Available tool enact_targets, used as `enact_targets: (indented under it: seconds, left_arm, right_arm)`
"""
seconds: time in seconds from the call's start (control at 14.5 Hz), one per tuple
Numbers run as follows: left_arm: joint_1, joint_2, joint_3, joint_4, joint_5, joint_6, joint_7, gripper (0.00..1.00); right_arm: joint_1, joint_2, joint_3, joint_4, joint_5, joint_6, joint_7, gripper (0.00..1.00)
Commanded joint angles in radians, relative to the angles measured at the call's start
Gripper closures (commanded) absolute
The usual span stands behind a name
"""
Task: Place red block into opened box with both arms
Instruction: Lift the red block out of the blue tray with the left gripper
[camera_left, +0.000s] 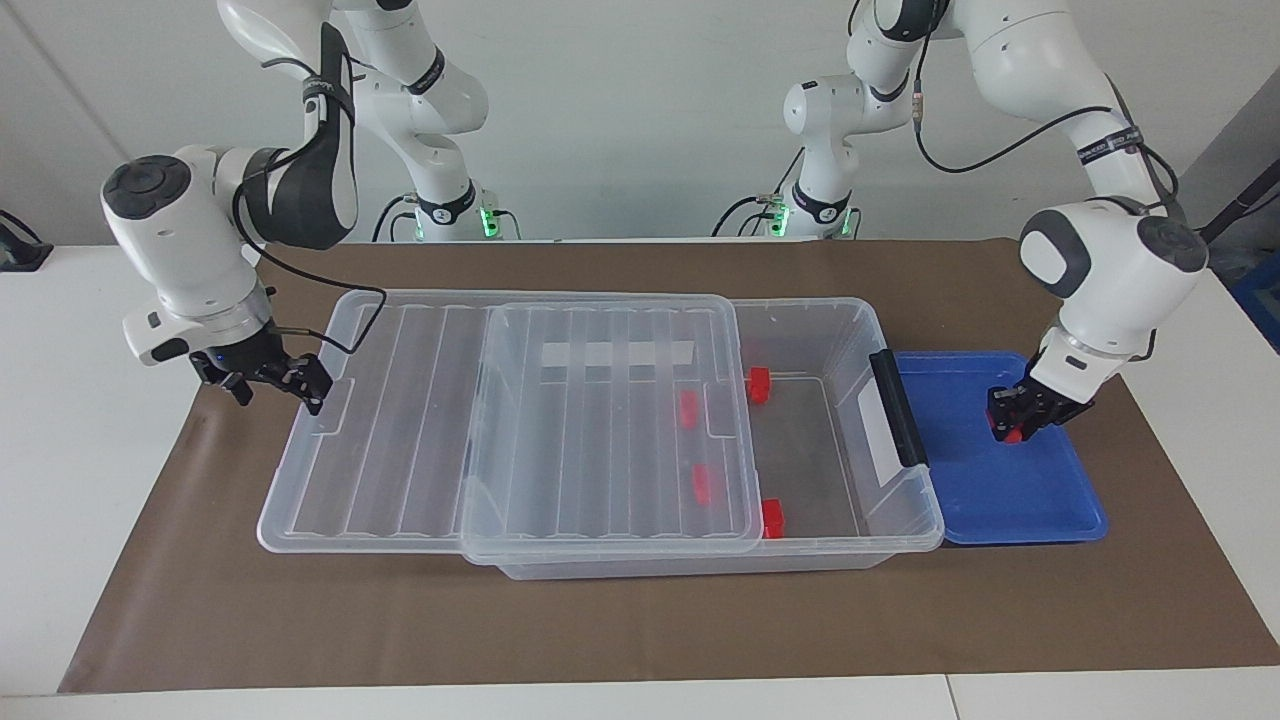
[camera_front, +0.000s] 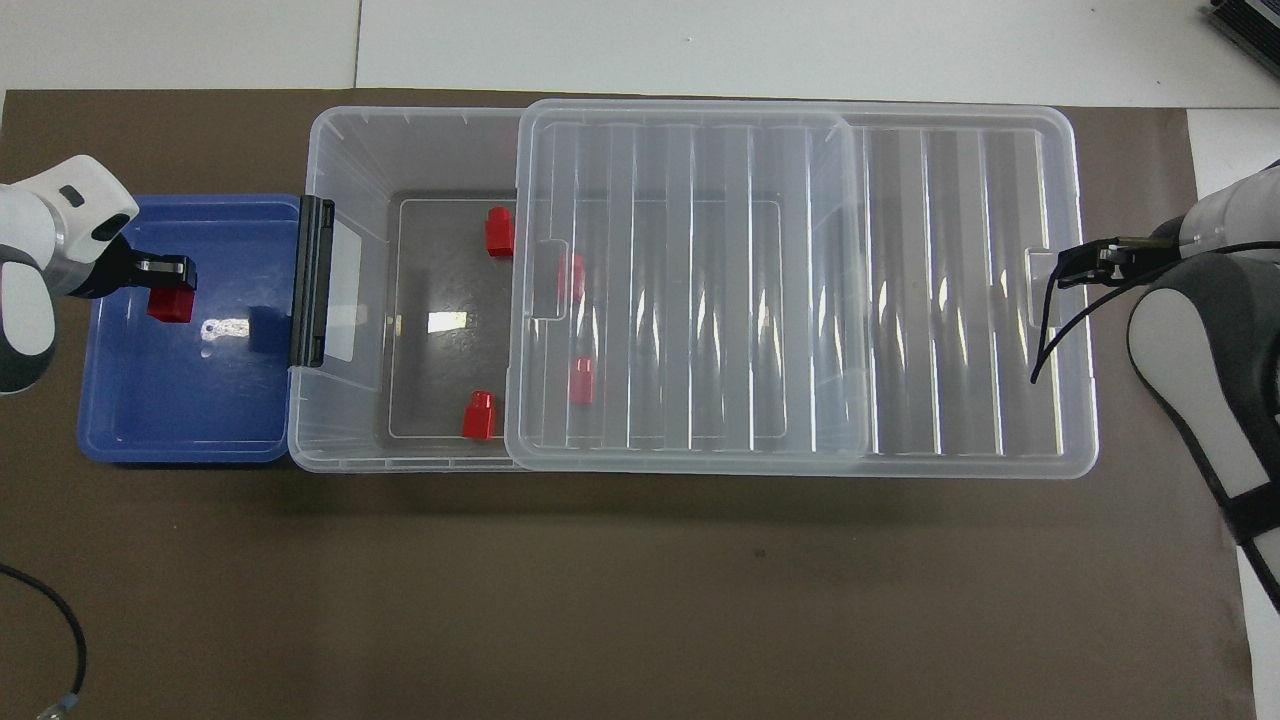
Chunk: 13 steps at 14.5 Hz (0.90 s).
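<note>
Four red blocks (camera_left: 759, 384) are seen inside the box (camera_left: 850, 330), whose lid (camera_left: 500, 430) is slid toward the right arm's end. Over the blue tray (camera_left: 1040, 500) beside the box, the red block (camera_left: 1008, 430) is clamped in the left gripper (camera_left: 1018, 412). The right gripper (camera_left: 272, 378), jaws spread, is set at the lid's edge.

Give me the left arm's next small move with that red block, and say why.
Probably carry it sideways toward the box's uncovered end. The left gripper is shut on the red block and holds it over the blue tray. The lid is slid toward the right arm's end, where the right gripper is at its edge, so the box stands open beside the tray.
</note>
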Motion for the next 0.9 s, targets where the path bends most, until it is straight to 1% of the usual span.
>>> enact_targets:
  seconds: [0.0,0.14,0.28,0.41,0.48,0.62,0.69,0.83]
  left_arm:
    - [-0.036,-0.012,-0.001,0.143,-0.038,-0.188,-0.153,1.0]
    - [-0.059,-0.012,-0.011,0.202,-0.04,-0.262,-0.274,1.0]
    - [-0.074,-0.018,-0.051,0.213,-0.04,-0.285,-0.41,1.0]
    - [-0.097,-0.028,-0.097,0.213,-0.032,-0.269,-0.565,1.0]
    - [-0.126,-0.029,-0.103,0.213,-0.028,-0.244,-0.634,1.0]
    - [-0.191,-0.032,-0.104,0.208,-0.027,-0.163,-0.776,1.0]
    - [-0.202,-0.038,-0.105,0.196,-0.027,-0.132,-0.831,1.0]
    - [-0.234,-0.041,-0.105,0.182,-0.027,-0.115,-0.867,1.0]
  right_arm:
    - [-0.003,-0.036,0.015,0.002,-0.019,-0.031,-0.021,0.0]
    - [0.005,-0.061,0.019,0.013,-0.005,-0.06,-0.016,0.0]
    - [0.017,-0.084,0.021,0.045,0.001,-0.122,-0.011,0.0]
    - [0.02,-0.128,0.019,0.06,0.033,-0.179,-0.005,0.0]
    - [0.02,-0.154,0.019,0.06,0.051,-0.21,0.014,0.0]
    - [0.018,-0.202,0.019,0.062,0.056,-0.277,0.076,0.0]
    - [0.018,-0.22,0.018,0.063,0.056,-0.304,0.079,0.0]
    - [0.008,-0.234,0.01,0.089,0.055,-0.382,0.078,0.0]
